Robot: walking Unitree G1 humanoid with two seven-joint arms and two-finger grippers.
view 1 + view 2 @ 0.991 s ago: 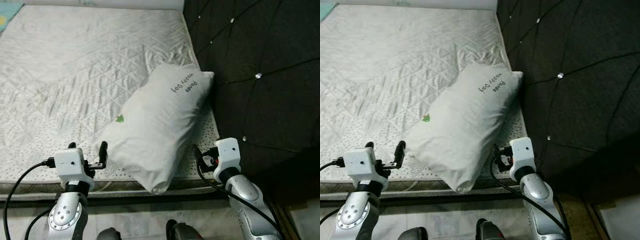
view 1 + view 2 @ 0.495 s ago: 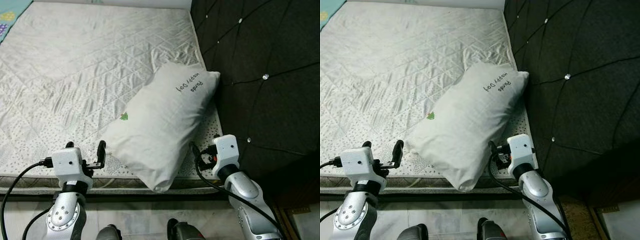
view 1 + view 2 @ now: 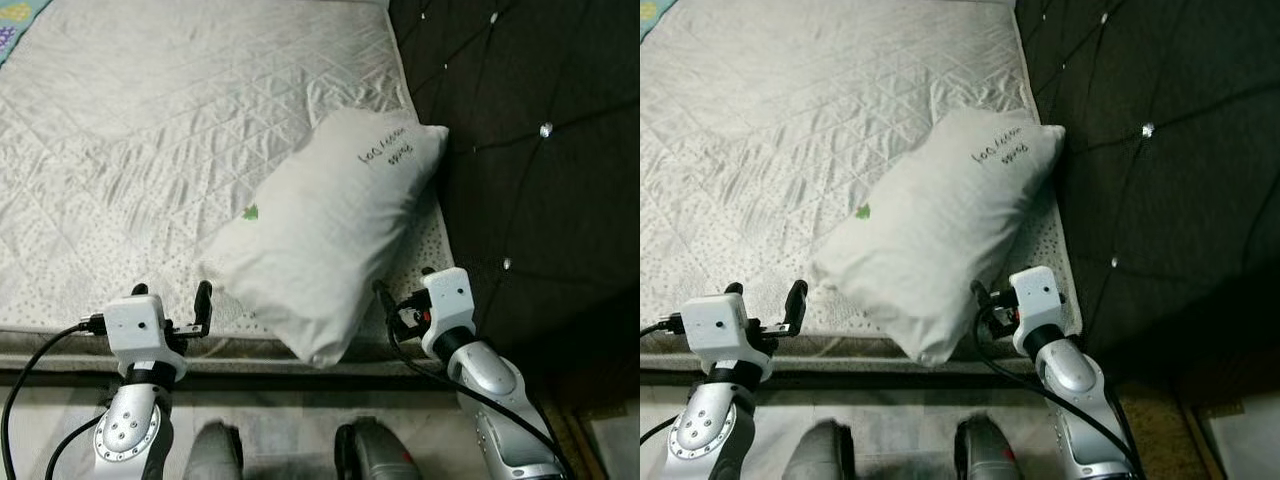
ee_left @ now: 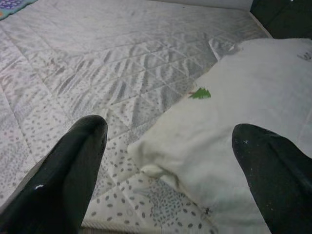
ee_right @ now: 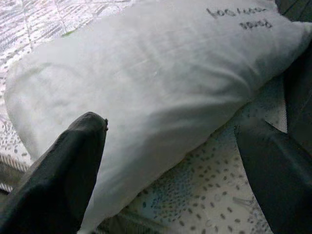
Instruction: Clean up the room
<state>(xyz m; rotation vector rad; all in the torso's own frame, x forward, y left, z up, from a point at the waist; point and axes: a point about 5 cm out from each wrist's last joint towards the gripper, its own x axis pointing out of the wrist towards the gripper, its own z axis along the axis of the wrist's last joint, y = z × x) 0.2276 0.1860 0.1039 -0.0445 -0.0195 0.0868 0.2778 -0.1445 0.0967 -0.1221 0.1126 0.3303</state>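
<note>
Left eye view: white pillow (image 3: 330, 235) lies diagonally on the bare mattress (image 3: 150, 150), far corner against the dark tufted headboard (image 3: 530, 150), near corner hanging over the bed's front edge. Left end effector (image 3: 170, 303) sits at the mattress edge just beside the pillow's near-left corner, fingers apart, nothing held. Right end effector (image 3: 980, 300) is near the pillow's right flank, fingers (image 5: 63, 165) also spread, empty.

Risks as I read it:
- Pillow is soft and bulky. A one-sided pinch on a corner would likely just bunch fabric and slip.
- Overhanging corner: a nudge from either arm could tip it off the bed to the floor.
- Right arm is close to the headboard, so a wide reach could clip it.
- Uneven two-arm closure would twist the pillow rather than lift it.
</note>
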